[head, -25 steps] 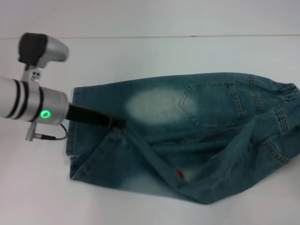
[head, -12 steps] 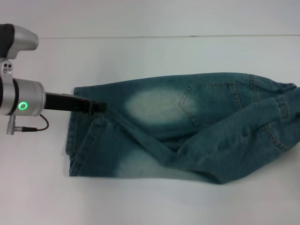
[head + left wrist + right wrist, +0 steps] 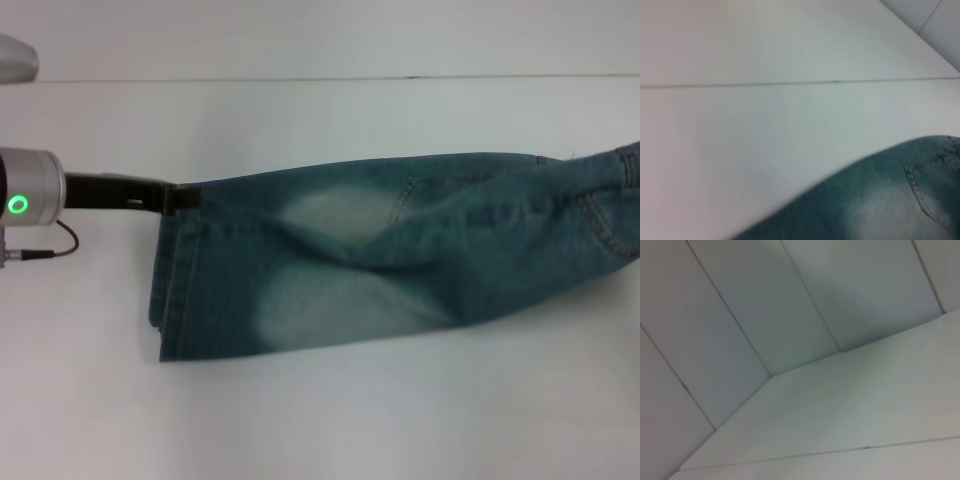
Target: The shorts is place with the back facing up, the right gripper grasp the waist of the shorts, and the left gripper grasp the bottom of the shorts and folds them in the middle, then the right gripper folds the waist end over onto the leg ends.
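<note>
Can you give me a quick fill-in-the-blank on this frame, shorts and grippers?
1. The shorts are being folded lengthwise on a ____ table.
2. The left gripper is at the ____ end of the shorts.
3. The ring on the left gripper's silver wrist glows ____.
4. In the head view the right gripper is ____.

Missing words: white; leg; green; out of view
</note>
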You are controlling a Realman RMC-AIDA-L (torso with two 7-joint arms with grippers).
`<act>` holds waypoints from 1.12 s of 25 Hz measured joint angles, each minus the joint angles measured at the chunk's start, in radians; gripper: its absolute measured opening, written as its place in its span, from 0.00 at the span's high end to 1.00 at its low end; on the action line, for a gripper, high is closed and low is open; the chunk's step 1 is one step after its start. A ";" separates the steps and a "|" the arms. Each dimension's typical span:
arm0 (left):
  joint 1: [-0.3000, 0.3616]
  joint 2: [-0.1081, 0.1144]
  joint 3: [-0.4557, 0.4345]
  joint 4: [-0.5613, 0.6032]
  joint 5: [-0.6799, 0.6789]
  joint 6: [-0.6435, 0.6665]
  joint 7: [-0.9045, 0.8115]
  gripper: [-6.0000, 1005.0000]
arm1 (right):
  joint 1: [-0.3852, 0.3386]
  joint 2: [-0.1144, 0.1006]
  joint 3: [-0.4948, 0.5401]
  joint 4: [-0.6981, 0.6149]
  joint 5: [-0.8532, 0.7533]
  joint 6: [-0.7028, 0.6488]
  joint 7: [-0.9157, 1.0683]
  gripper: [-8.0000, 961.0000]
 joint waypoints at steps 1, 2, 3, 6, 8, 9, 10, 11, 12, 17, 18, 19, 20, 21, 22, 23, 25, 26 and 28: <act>0.000 0.002 -0.001 0.004 -0.004 -0.004 -0.001 0.97 | 0.003 -0.003 0.000 0.000 0.001 0.007 0.002 0.85; 0.000 0.003 -0.001 0.007 -0.009 -0.007 -0.001 0.97 | 0.007 -0.006 0.000 0.000 0.001 0.014 0.005 0.85; 0.000 0.005 -0.002 0.009 -0.015 -0.011 -0.002 0.97 | 0.011 -0.009 0.000 0.000 0.001 0.020 0.007 0.85; -0.001 0.009 -0.004 0.011 -0.030 -0.026 -0.003 0.97 | 0.021 -0.017 0.000 0.000 0.001 0.040 0.016 0.85; -0.003 0.010 -0.004 0.010 -0.036 -0.042 -0.004 0.97 | 0.026 -0.020 -0.001 0.000 0.001 0.062 0.022 0.85; -0.005 0.010 -0.004 0.007 -0.038 -0.051 -0.003 0.97 | 0.028 -0.021 -0.002 0.000 0.001 0.071 0.024 0.85; -0.007 0.010 -0.003 0.004 -0.038 -0.059 -0.003 0.97 | 0.029 -0.022 -0.004 0.000 0.001 0.084 0.025 0.85; -0.010 0.010 -0.002 0.000 -0.039 -0.066 -0.002 0.97 | 0.031 -0.022 -0.008 0.000 0.001 0.096 0.026 0.85; -0.012 0.010 0.000 -0.003 -0.039 -0.073 -0.001 0.97 | 0.032 -0.023 -0.012 0.000 0.001 0.108 0.027 0.85; -0.024 -0.002 0.009 -0.021 -0.041 -0.122 0.008 0.97 | 0.040 -0.021 -0.049 0.007 -0.002 0.192 0.027 0.84; -0.027 -0.006 0.013 -0.026 -0.042 -0.133 0.010 0.97 | 0.045 -0.018 -0.068 0.009 -0.003 0.228 0.027 0.84; -0.031 -0.010 0.017 -0.032 -0.042 -0.144 0.011 0.97 | 0.045 -0.018 -0.068 0.009 -0.003 0.228 0.027 0.84; -0.034 -0.013 0.019 -0.035 -0.042 -0.151 0.012 0.97 | 0.048 -0.016 -0.077 0.010 -0.003 0.247 0.027 0.84; -0.037 -0.017 0.021 -0.037 -0.042 -0.158 0.012 0.97 | 0.051 -0.015 -0.088 0.011 -0.003 0.264 0.027 0.84; -0.041 -0.022 0.022 -0.037 -0.042 -0.165 0.013 0.97 | 0.053 -0.013 -0.098 0.011 -0.004 0.280 0.027 0.84; -0.044 -0.027 0.022 -0.037 -0.042 -0.172 0.015 0.97 | 0.055 -0.012 -0.106 0.011 -0.004 0.293 0.027 0.84; -0.050 -0.035 0.026 -0.039 -0.042 -0.189 0.020 0.97 | 0.060 -0.011 -0.122 0.016 -0.005 0.324 0.027 0.84; -0.053 -0.037 0.030 -0.043 -0.042 -0.198 0.022 0.97 | 0.061 -0.011 -0.128 0.021 -0.006 0.339 0.027 0.84; -0.061 -0.039 0.038 -0.058 -0.043 -0.220 0.023 0.97 | 0.064 -0.011 -0.140 0.031 -0.007 0.365 0.028 0.84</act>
